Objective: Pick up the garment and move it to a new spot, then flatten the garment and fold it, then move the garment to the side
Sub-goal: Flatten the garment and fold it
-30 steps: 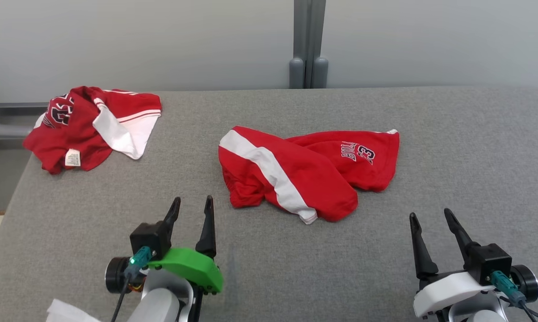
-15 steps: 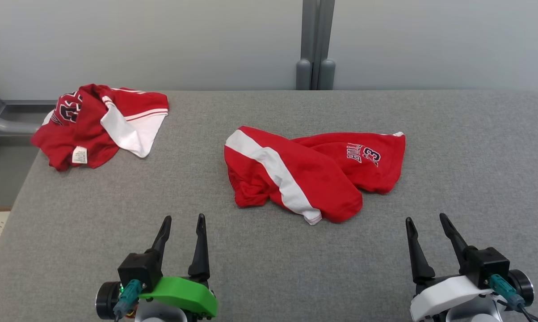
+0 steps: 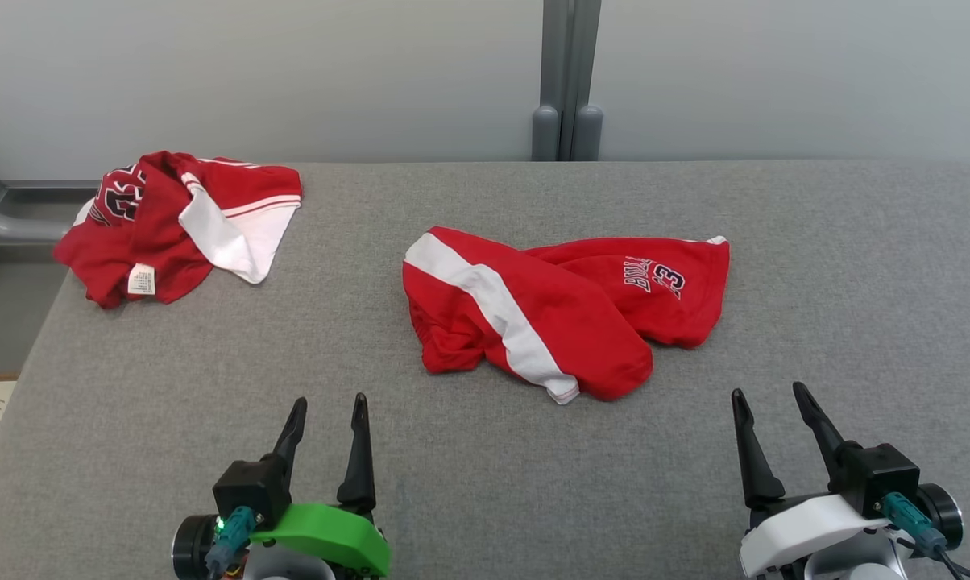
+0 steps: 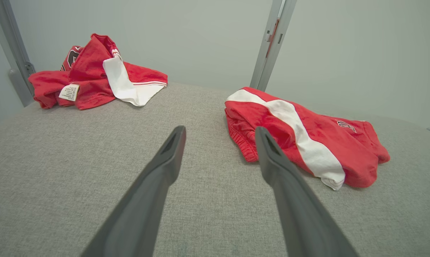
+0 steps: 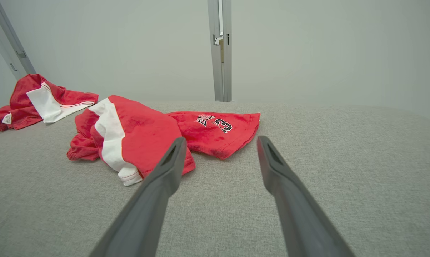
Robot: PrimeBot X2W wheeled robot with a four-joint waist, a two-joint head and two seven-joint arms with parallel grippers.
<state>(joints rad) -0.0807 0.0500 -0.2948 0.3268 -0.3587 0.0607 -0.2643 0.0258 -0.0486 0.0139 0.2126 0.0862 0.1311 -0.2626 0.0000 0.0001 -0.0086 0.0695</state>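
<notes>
**Surface.** Desk (image 3: 485, 491), covered in grey woven fabric, running ahead of both tools to the far wall. Its left edge lies out beyond the left tool, with floor (image 3: 2, 322) below it.

**Room.** Plain pale grey wall (image 3: 292, 72) behind the desk. A grey upright post (image 3: 565, 72) with two rounded feet stands against the wall, ahead of the gap between the two tools. A grey metal frame (image 3: 10, 229) shows at the far left, past the desk corner.

**Item 1, red shorts (image 3: 565, 314).** Task garment. Red with a broad white side stripe and a navy print with the number 23. Lies crumpled and half doubled over on the desk, ahead of and between the two tools, nearer the left tool's inner side. Striped leg on top, printed leg spread toward the right tool's side. Touched by neither tool.

**Item 2, second red garment (image 3: 179, 217).** Red and white, with a dark number print and a small white care label. Bunched at the far left desk corner, well ahead of the left tool and to its outer side, partly over the edge.

**Left tool (image 3: 329, 400).** Green housing. Fingers apart, nothing between them, pointing across the bare desk. In the left wrist view (image 4: 220, 129) the shorts lie just past its right fingertip.

**Right tool (image 3: 768, 391).** White housing. Fingers apart, empty, over the bare desk. In the right wrist view (image 5: 221, 139) the shorts lie ahead and to the left.
</notes>
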